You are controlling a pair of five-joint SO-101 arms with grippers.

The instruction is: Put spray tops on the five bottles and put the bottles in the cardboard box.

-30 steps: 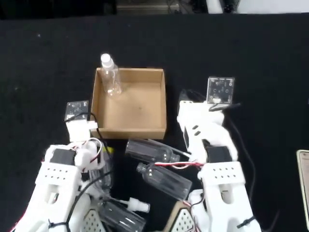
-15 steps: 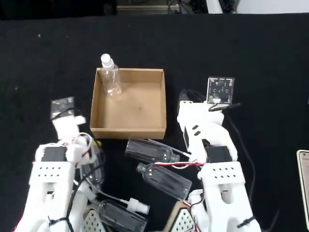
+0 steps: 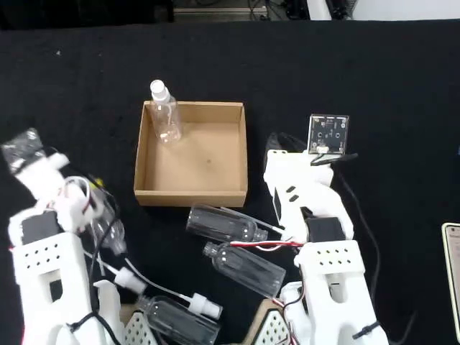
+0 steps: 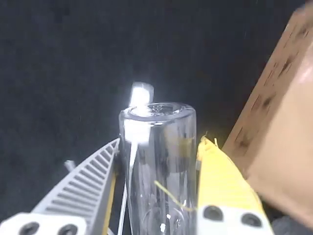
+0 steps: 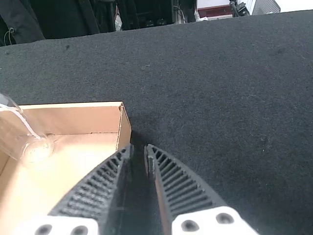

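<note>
Left pincer [image 4: 159,143] clamps bottle [image 4: 157,125] beside cardboard box [image 4: 281,122].

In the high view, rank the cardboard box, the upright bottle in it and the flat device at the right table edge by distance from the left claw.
1. cardboard box, just right of the left claw
2. upright bottle, box's far left corner
3. flat device, right table edge

closed hand [image 5: 138,147] beside cardboard box [image 5: 73,119]

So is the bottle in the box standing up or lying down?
Standing up. The bottle stands in a back corner of the cardboard box, white top uppermost.
</note>
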